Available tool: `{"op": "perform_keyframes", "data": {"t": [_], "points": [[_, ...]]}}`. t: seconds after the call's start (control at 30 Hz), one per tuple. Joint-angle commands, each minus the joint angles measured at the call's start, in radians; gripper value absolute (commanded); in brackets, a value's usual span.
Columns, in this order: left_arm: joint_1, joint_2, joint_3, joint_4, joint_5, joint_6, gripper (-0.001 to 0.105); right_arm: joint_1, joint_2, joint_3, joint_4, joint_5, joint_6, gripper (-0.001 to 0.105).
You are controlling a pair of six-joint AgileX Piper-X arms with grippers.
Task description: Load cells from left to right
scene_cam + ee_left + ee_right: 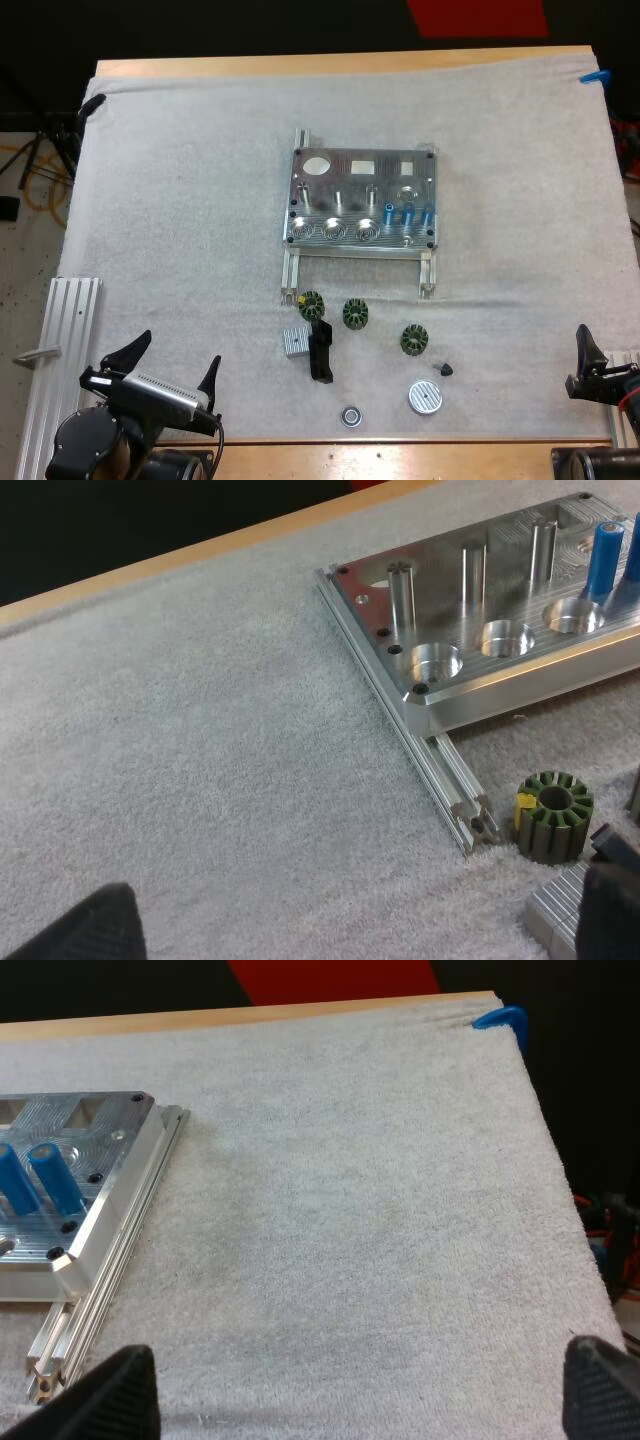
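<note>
The metal fixture (340,185) sits in the middle of the white mat (180,200). Three blue cylinders (408,213) stand up in a row at its near right side. To their left, along the near edge, are three round holes (332,230).

The left gripper (177,352) is at the near left corner of the mat. Its two fingers are wide apart and hold nothing. The blue cylinders are well apart from it, off to the right and farther away, outside its jaws.

The right gripper (360,1395) is at the near right edge of the mat. Its fingers are wide apart too, with bare mat between them. The blue cylinders stand off to its left and farther away, outside these jaws as well.

Three green toothed rings (355,313) lie on the mat just near of the fixture. A small silver block (294,342), a black piece (321,352) and a round silver cap (424,397) lie nearer still. The leftmost ring and the silver block are well below and to the right of the left gripper's right finger.
</note>
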Motion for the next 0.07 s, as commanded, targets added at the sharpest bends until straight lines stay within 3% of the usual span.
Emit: {"op": "perform_keyframes", "data": {"t": [0.0, 0.03], "points": [[0.001, -0.139, -0.005, -0.019, -0.009, -0.014, 0.085, -0.001, -0.040, -0.006, -0.009, 0.000, -0.003, 0.079], [0.001, -0.139, -0.005, -0.019, -0.009, -0.014, 0.085, -0.001, -0.040, -0.006, -0.009, 0.000, -0.003, 0.079]]}}
